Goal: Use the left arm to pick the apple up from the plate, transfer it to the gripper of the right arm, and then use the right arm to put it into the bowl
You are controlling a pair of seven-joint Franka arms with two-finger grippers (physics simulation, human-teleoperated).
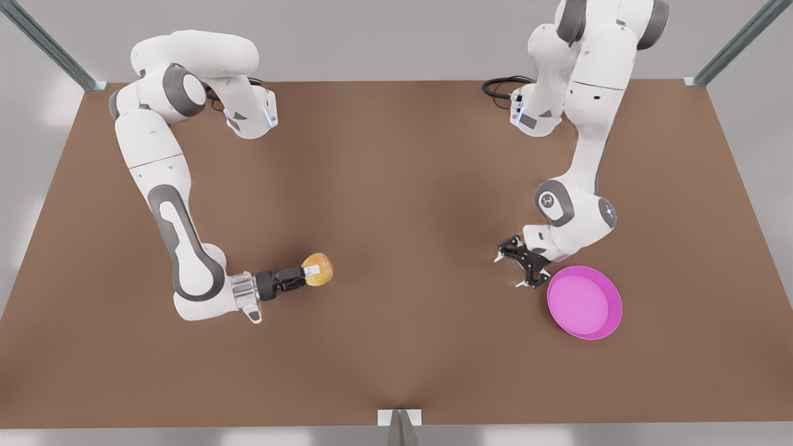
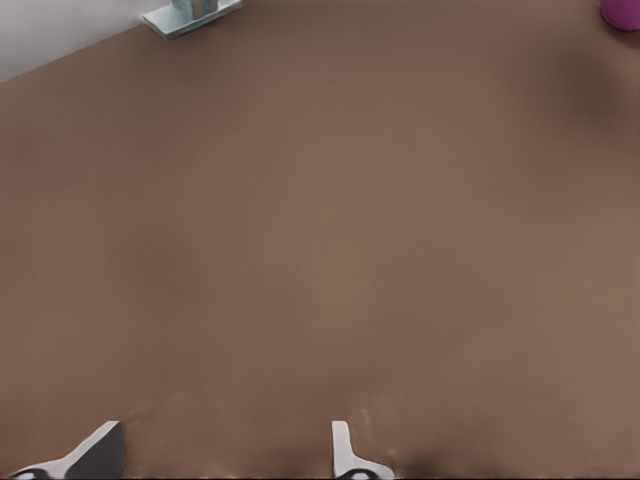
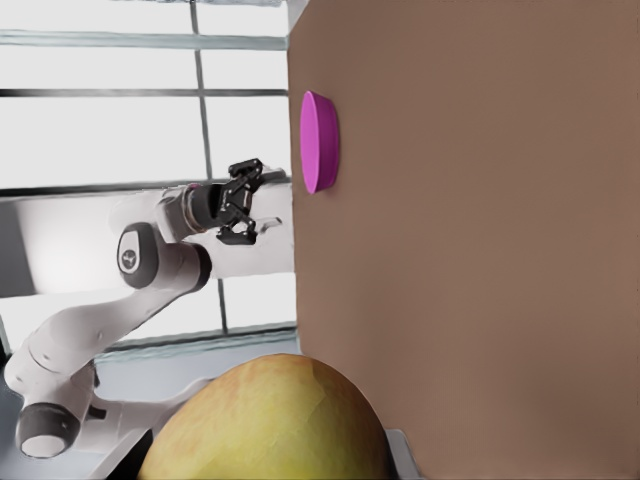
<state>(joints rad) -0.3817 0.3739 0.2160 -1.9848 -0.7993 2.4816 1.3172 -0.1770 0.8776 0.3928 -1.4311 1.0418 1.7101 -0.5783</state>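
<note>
A big brown table [image 1: 396, 204] takes up most of the front view. Grey metal posts [image 1: 49, 46] stand at its far corners, and a small metal bracket [image 1: 399, 418] sits at the middle of its near edge. The wall behind is pale grey. The right wrist view looks past the table's edge to bright windows with grey bars [image 3: 140, 95].

The right arm [image 1: 179, 248], with its shiny silver collar, reaches in from the far corner on the front view's left. The right gripper [image 1: 306, 272] is squeezed tight on the apple [image 1: 319, 269]. The apple is held up in the air over the table, about halfway between the near and far edges. It sits right at the finger ends, with a white pad pressed on its side. In the right wrist view the yellow apple [image 3: 270, 420] is very close to the camera.

The left arm [image 1: 582, 155] comes down from the far corner on the front view's right. The left gripper [image 1: 523, 263] is spread wide and holds nothing. It hangs just beside the pink plate [image 1: 610, 303], which lies nearer the near edge.

The right wrist view shows the plate [image 3: 320, 140] from the side, flat and thin, and the left gripper [image 3: 240, 200] far off. The left wrist view shows bare table [image 2: 320, 250], two pale fingertips [image 2: 340, 450] set apart, and a bit of pink [image 2: 622, 12] at the far corner of the picture.
</note>
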